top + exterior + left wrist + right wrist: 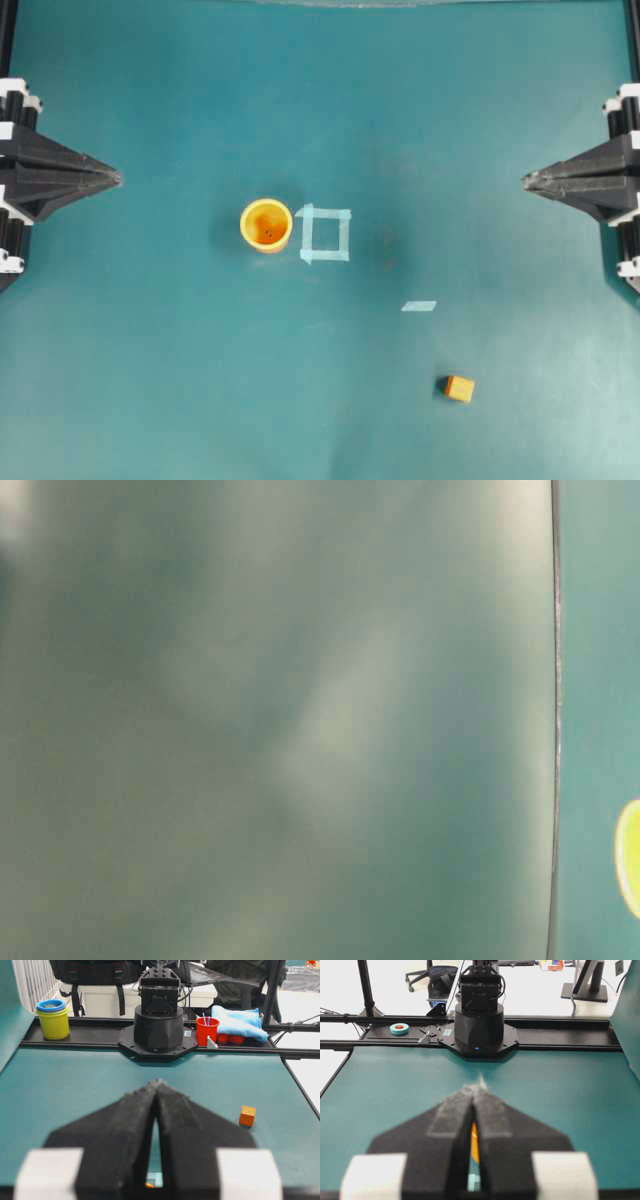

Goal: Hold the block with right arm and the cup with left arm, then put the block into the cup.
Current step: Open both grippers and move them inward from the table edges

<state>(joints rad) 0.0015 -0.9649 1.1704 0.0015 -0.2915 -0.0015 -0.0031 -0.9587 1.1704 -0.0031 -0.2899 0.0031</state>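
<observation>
Block (460,388): near-right tabletop (150,380), likely light, rigid; pinch opposite flat faces | Cup (266,225): centre, beside tape square (325,234), probably thin, slick; grip wall | Left tool (112,178), right tool (530,181): closed, empty, parked at edges.

A pale blue tape square (325,234) lies flat on the teal table (180,380). A short tape strip (419,306) lies apart from the square, nearer the table's front edge. Beyond the table stand a yellow container (53,1020) with a blue rim, a red cup (207,1030), a blue cloth (237,1023), and a tape roll (399,1028).
</observation>
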